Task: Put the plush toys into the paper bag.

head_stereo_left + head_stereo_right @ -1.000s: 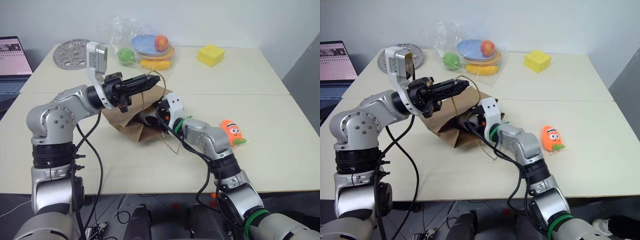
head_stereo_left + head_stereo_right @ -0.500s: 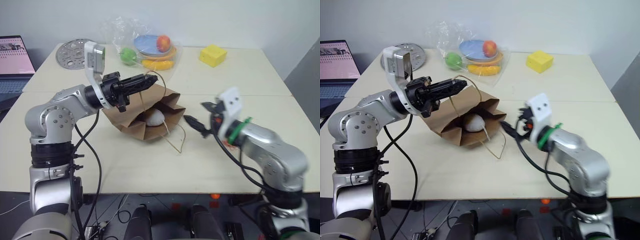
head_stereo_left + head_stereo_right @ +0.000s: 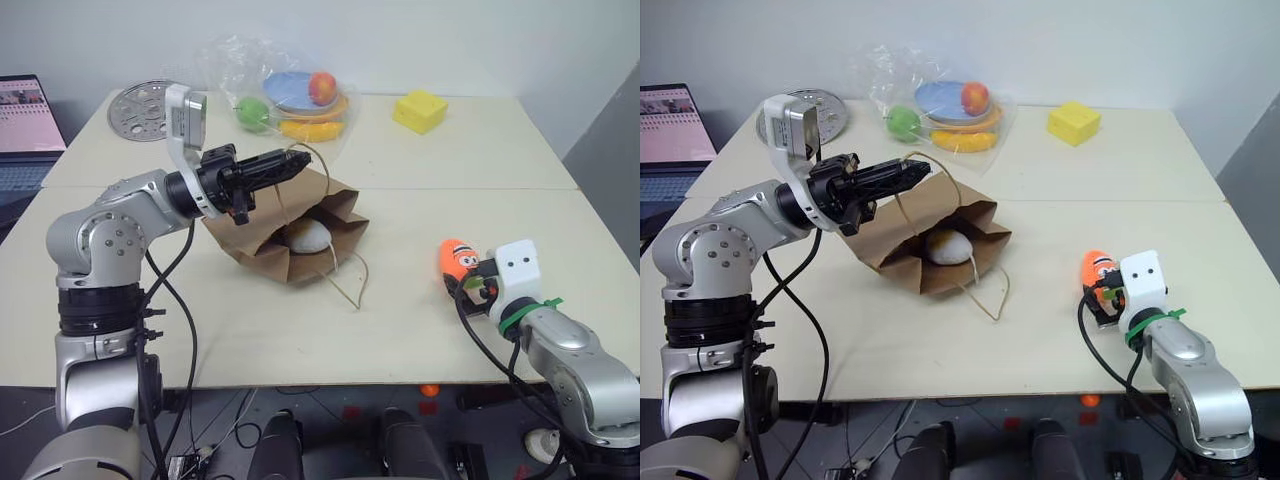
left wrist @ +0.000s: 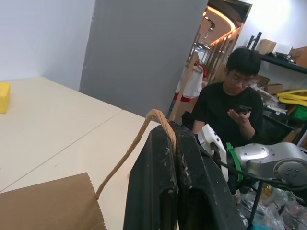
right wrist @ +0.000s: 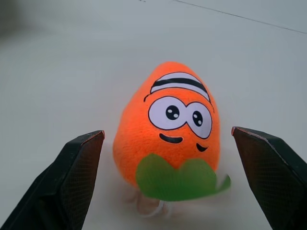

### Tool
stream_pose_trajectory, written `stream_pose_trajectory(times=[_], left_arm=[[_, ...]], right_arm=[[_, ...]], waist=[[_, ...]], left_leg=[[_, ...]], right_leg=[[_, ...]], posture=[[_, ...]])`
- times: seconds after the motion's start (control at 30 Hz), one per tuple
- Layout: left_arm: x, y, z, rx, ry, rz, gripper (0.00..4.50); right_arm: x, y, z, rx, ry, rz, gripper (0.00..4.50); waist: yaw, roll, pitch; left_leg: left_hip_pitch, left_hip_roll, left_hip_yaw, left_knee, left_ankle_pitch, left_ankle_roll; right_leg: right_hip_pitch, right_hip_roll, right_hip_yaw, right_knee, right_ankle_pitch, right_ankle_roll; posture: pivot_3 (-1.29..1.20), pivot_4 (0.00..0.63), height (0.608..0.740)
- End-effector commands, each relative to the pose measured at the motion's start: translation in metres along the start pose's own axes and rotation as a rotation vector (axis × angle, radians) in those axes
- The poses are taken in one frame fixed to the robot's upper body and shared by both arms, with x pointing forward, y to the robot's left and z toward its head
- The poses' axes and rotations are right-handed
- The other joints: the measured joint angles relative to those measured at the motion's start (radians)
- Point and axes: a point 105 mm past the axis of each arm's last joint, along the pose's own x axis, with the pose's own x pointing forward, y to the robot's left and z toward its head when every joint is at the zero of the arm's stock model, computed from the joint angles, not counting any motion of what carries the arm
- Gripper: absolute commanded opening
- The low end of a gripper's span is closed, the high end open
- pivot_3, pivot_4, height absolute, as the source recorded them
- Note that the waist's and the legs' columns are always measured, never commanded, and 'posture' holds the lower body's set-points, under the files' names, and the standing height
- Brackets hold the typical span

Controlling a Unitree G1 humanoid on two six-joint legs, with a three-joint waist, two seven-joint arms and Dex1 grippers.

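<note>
- Step in hand, as I judge it: one plush toy is bagged and the second is being lined up for a grasp.
- The white toy (image 3: 306,236) lies inside the mouth of the paper bag (image 3: 270,250), which lies tipped on its side left of frame centre on the table (image 3: 300,330).
- The left gripper (image 3: 290,163) is clamped shut on the bag's cord handle (image 4: 144,139), holding the mouth up and open.
- The orange toy (image 5: 168,124) lies on the table at right of centre, well apart from the bag.
- The right gripper (image 5: 168,182) has its fingers spread wide, one on either side of the toy, not touching it.
- Next move probably calls for advancing a little, then closing on its soft body.
- The toy is fuzzy, egg-shaped, with cartoon eyes, a striped white band and a green felt tuft facing the gripper.
</note>
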Motion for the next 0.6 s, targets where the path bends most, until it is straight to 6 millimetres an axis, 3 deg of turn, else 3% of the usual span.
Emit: stream_pose_trajectory(times=[0.03, 0.1, 0.3, 0.37, 0.43, 0.47, 0.6], left_arm=[[0.003, -0.005, 0.009, 0.035, -0.013, -0.023, 0.0], [0.003, -0.004, 0.009, 0.03, -0.014, -0.016, 0.0], [0.0, -0.001, 0.007, 0.035, -0.006, 0.016, 0.0], [0.0, 0.0, 0.008, 0.04, -0.01, 0.028, 0.0], [-0.001, 0.002, 0.01, 0.057, -0.012, 0.043, 0.0], [-0.001, -0.001, 0.01, 0.06, -0.006, 0.026, 0.0], [-0.001, -0.001, 0.01, 0.055, 0.0, 0.015, 0.0]], right_arm=[[0.002, 0.004, 0.012, -0.01, -0.068, 0.013, 4.31], [0.004, 0.007, 0.012, 0.017, -0.074, 0.029, 3.9], [0.002, -0.001, 0.006, -0.032, -0.066, 0.025, 1.66], [0.001, -0.002, 0.018, -0.039, -0.11, 0.049, 0.89], [-0.002, 0.013, 0.04, 0.017, -0.193, 0.196, 0.28], [-0.007, 0.024, 0.052, 0.031, -0.23, 0.292, 0.03], [-0.025, 0.062, 0.084, -0.01, -0.274, 0.598, 0.03]], waist=[[0.0, 0.0, 0.0], [0.0, 0.0, 0.0], [0.001, 0.0, 0.0], [0.001, 0.0, 0.0], [0.0, 0.0, 0.0], [-0.002, 0.0, 0.0], [-0.003, 0.0, 0.0]], left_leg=[[0.0, 0.0, 0.0, 0.0, 0.0, 0.0], [0.0, 0.0, -0.001, 0.0, 0.0, 0.0], [0.0, 0.0, -0.001, 0.0, 0.0, 0.0], [0.0, 0.0, -0.001, 0.0, 0.0, 0.0], [0.0, 0.0, -0.001, 0.0, 0.0, 0.0], [0.0, 0.0, 0.0, 0.0, 0.0, 0.0], [0.0, 0.0, -0.001, 0.0, 0.0, 0.0]], right_leg=[[0.0, 0.0, 0.0, 0.0, 0.0, 0.0], [0.0, 0.0, -0.001, 0.0, 0.0, 0.0], [0.0, 0.0, 0.0, 0.0, 0.0, 0.0], [0.0, 0.0, 0.0, 0.0, 0.0, 0.0], [0.0, 0.0, 0.0, 0.0, 0.0, 0.0], [0.0, 0.0, 0.0, 0.001, 0.0, 0.0], [0.0, 0.0, 0.0, 0.002, 0.0, 0.0]], posture=[[0.0, 0.15, 0.74], [0.0, 0.15, 0.74], [0.0, 0.15, 0.74], [0.0, 0.15, 0.74], [0.0, 0.15, 0.74], [0.0, 0.15, 0.74], [0.0, 0.15, 0.74]])
